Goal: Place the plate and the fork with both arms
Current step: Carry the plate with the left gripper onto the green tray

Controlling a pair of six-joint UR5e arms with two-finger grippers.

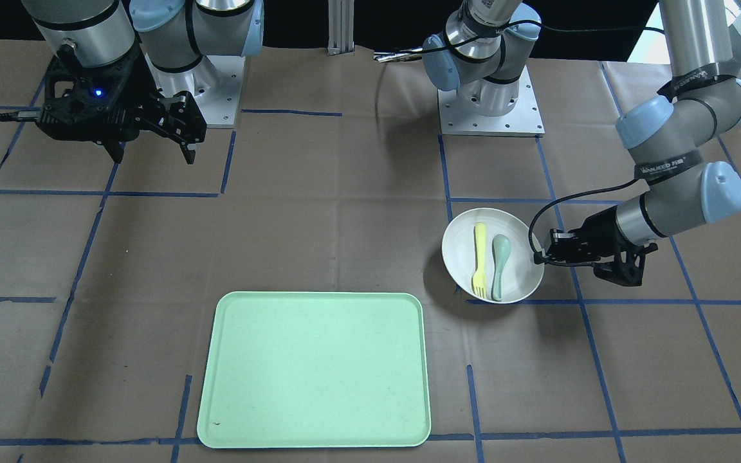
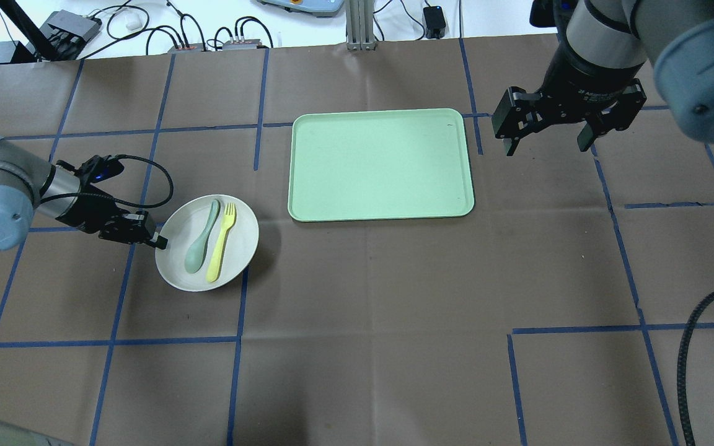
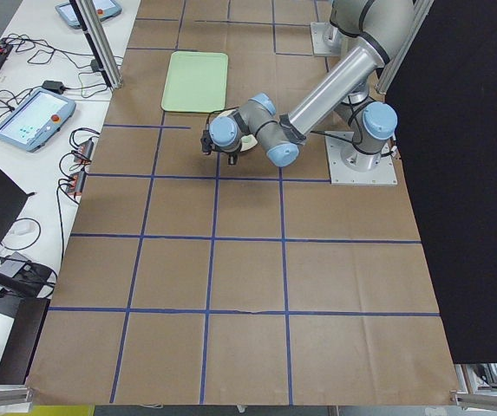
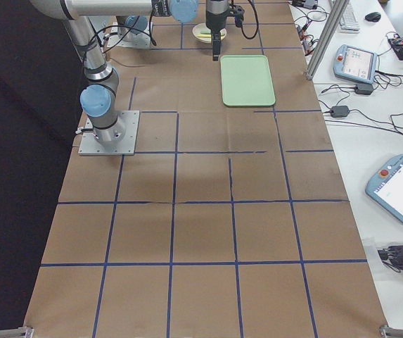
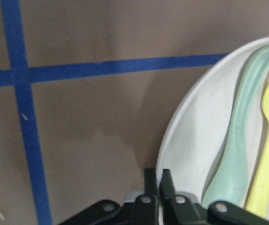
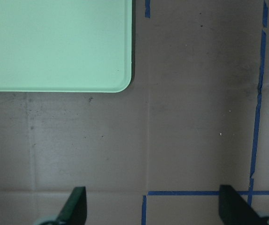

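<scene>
Left gripper (image 2: 160, 242) appears pinched shut on the plate (image 2: 240, 238) rim, the fork (image 2: 220, 243) lying inside beside a spoon (image 2: 199, 238). My right gripper (image 2: 548, 135) hangs wide open, empty, near the tray (image 2: 382, 164). Nothing placed yet, I judge.

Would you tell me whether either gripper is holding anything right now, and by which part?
The left gripper pinches the plate by its rim; the right gripper is open and holds nothing.
</scene>
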